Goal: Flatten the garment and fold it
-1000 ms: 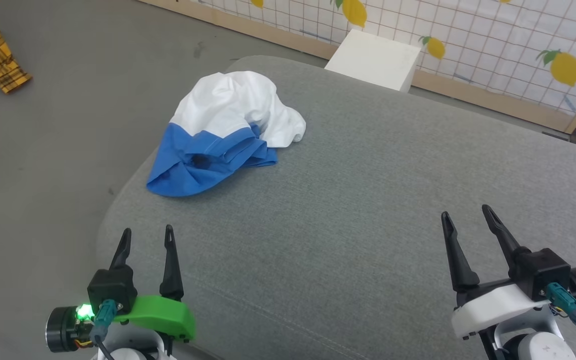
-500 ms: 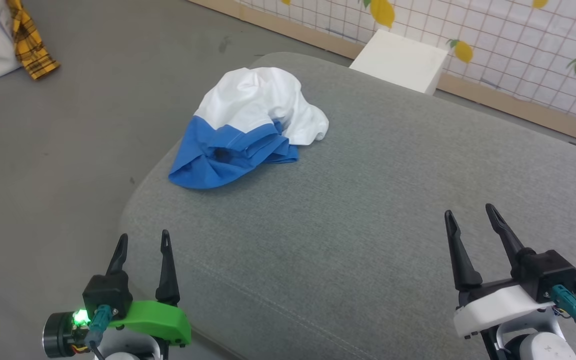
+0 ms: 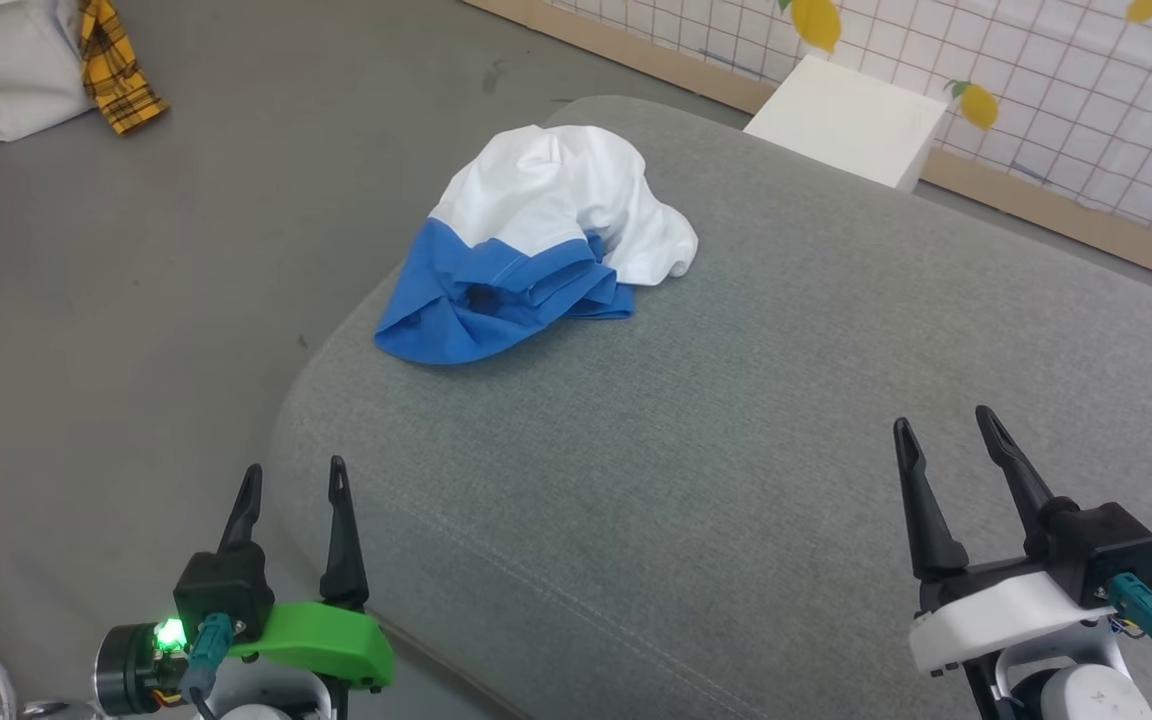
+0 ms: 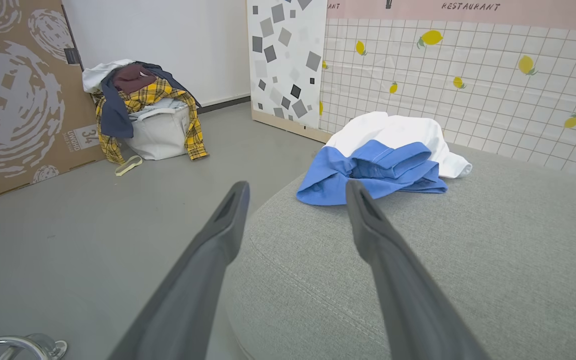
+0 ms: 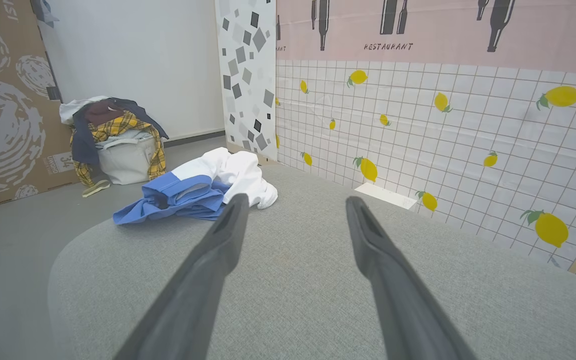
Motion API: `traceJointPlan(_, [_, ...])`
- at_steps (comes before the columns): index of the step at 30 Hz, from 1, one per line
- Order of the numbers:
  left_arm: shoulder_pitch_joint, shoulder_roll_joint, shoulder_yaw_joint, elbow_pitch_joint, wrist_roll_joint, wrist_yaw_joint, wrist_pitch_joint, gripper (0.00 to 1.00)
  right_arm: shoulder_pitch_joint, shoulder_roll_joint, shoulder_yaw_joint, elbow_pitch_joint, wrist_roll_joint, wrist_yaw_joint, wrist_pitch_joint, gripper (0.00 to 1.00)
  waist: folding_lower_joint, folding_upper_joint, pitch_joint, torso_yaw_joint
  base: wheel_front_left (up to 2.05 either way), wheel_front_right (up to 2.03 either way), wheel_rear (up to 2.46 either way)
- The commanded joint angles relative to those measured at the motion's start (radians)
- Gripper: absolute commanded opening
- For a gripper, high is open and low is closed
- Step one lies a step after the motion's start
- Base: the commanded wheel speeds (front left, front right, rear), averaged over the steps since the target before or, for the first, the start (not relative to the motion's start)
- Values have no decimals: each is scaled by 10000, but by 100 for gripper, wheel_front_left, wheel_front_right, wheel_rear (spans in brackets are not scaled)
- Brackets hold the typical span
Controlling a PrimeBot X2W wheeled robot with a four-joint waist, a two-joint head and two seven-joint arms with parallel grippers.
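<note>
Far off the left side of the grey cushion (image 3: 736, 450), on the floor (image 3: 186, 250), a white laundry bag (image 3: 6, 85) with a yellow plaid shirt (image 3: 116, 65) draped over it shows more fully than a second ago. The head camera has swung left, so everything in its picture has slid rightward, while nothing has moved on the cushion itself. The left gripper (image 3: 296, 466) hangs just off the cushion's near left corner, above the floor. Its two dark fingers are spread wide and hold nothing, as before. The garment (image 3: 546, 230) lies crumpled in a heap on the cushion's far left corner, the white part humped up behind and the blue part bunched in folds in front, reaching the cushion's left edge. Its shape and place on the cushion are unchanged. Just beyond the cushion's far edge stands a white box (image 3: 851, 120). The right gripper (image 3: 942, 418) hovers over the cushion's near right part, well apart from the garment, its fingers likewise wide and empty, in the same pose as earlier. Behind the cushion's far right side runs a tiled wall with lemon prints (image 3: 1086, 80).
</note>
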Motion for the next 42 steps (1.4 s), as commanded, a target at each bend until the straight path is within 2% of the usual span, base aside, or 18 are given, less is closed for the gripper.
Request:
traceJointPlan(1, [162,84,-64,-22,-96,75,-84,100,-85,11,-38,39,52,-17,-98,100,0,0,20,55,0,0,0])
traceJointPlan(12, [119,121,-127,-95,-225,83,2,100,-126,11,-49,87,107,-17,-139,100,0,0,89,-42,0,0,0])
traceJointPlan(17, [-1154,237,-135,343,-808,-639,300,100,-329,11,-1,-149,-26,-17,-25,100,0,0,629,-215,0,0,0])
traceJointPlan(26, [-5430,476,275,2344,-2389,-1831,2468,100,-1205,11,228,-881,-602,-17,507,100,0,0,2847,-1276,0,0,0])
traceJointPlan(31, [-7619,1119,640,3358,-3114,-2216,3916,100,-1798,11,303,-1251,-889,-17,641,100,0,0,4317,-2120,0,0,0])
traceJointPlan(38, [-9619,1965,1180,4337,-3996,-2155,6175,100,-2622,11,374,-1602,-959,-17,585,100,0,0,6172,-3209,0,0,0])
traceJointPlan(42, [-10199,2493,1488,4485,-4303,-1826,7314,100,-2958,11,407,-1578,-780,-17,389,100,0,0,6980,-3785,0,0,0])
